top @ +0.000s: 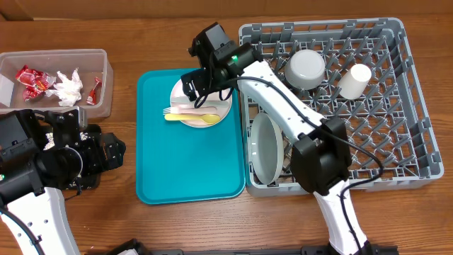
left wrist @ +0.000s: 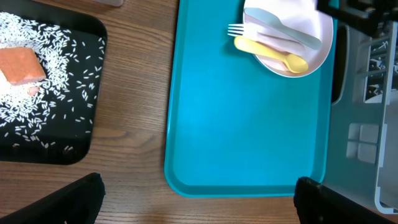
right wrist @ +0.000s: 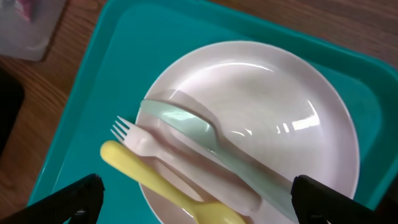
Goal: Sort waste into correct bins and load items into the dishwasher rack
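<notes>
My right gripper [right wrist: 199, 202] hangs open just above the pale pinkish-white plate [right wrist: 267, 99] on the teal tray [top: 187, 170]. Between its fingers lie a yellow spoon [right wrist: 161, 180], a white fork [right wrist: 134, 134] and a pale green knife, none gripped. My left gripper [left wrist: 199, 205] is open and empty by the tray's left edge. The dishwasher rack [top: 423, 120] holds a grey bowl [top: 306, 67], a white cup [top: 354, 80] and a grey plate [top: 265, 149] on edge. Red wrappers [top: 32, 81] and a napkin [top: 69, 88] lie in the clear tub [top: 105, 85]. Rice [left wrist: 59, 93] and an orange cube [left wrist: 22, 64] lie in the black tray [left wrist: 62, 155].
The teal tray sits between the tub and the rack, its right edge against the rack's left wall. My left arm [top: 42, 166] covers the black tray in the overhead view. Bare wooden table [top: 127, 42] runs along the back and front edges.
</notes>
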